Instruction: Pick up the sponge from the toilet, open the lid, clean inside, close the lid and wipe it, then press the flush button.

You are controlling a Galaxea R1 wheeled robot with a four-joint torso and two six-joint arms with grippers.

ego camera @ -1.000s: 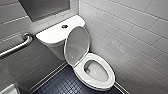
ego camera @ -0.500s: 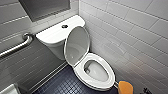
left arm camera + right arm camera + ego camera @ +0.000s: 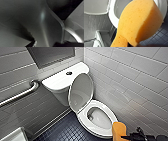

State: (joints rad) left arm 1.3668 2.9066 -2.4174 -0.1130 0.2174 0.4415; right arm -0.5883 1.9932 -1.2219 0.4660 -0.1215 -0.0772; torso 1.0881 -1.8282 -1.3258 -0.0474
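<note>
The white toilet [image 3: 62,80] stands in the corner with its lid [image 3: 81,93] raised and leaning against the tank. The ring seat [image 3: 100,115] is down around the bowl. A round flush button [image 3: 69,73] sits on top of the tank. The orange sponge [image 3: 119,130] is upright just off the bowl's near right rim, with my right gripper [image 3: 130,136] shut on its narrow middle. In the right wrist view the sponge [image 3: 139,21] looms large over the bowl rim [image 3: 112,13]. My left gripper [image 3: 50,45] is open and holds nothing, close to a smooth grey surface.
A steel grab bar [image 3: 20,94] runs along the left wall. A white basin edge [image 3: 15,135] shows at the lower left. The tiled wall [image 3: 130,84] stands close on the toilet's right. Dark small-tiled floor [image 3: 65,130] lies in front of the bowl.
The sponge, held by my right gripper, has come up into the head view at the lower right, nearer the bowl's rim. The toilet and the raised lid have not moved.
</note>
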